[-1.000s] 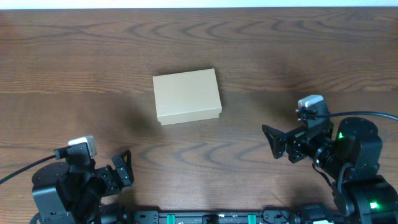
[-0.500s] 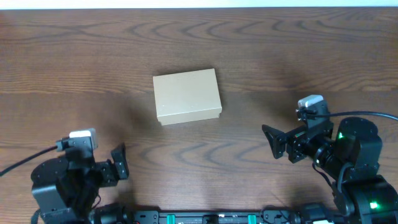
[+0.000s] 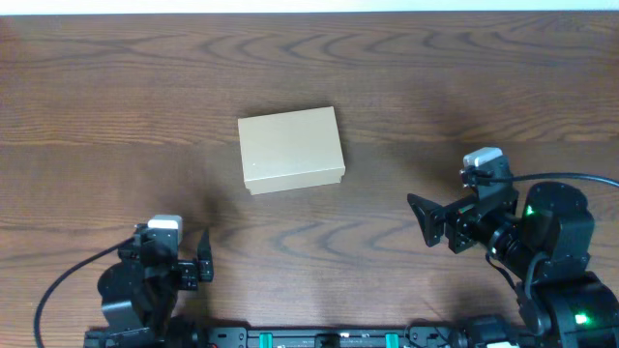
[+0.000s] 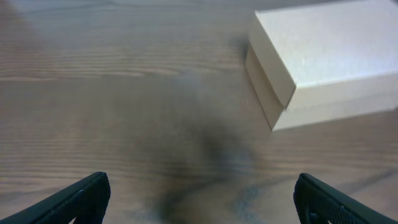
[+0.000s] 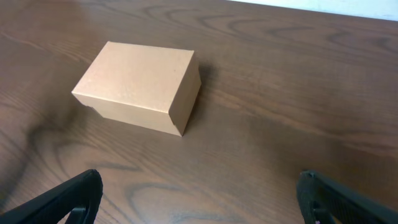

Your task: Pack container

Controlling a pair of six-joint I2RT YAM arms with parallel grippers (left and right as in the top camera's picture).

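Note:
The container (image 3: 291, 149) is a plain tan cardboard box with its lid shut, standing on the wooden table near the middle. It also shows in the left wrist view (image 4: 323, 59) at upper right and in the right wrist view (image 5: 140, 86) at upper left. My left gripper (image 3: 201, 263) is open and empty near the front left edge, well short of the box. My right gripper (image 3: 427, 222) is open and empty at the front right, pointing left, apart from the box. In both wrist views the fingers (image 4: 199, 199) (image 5: 199, 199) are spread wide with bare table between them.
The dark wooden table (image 3: 464, 87) runs to a pale back edge at the top of the overhead view. A black rail (image 3: 319, 338) runs along the front edge between the two arm bases.
My left arm has swung right along the front edge and turned its gripper toward the box. The right arm and the box have not moved.

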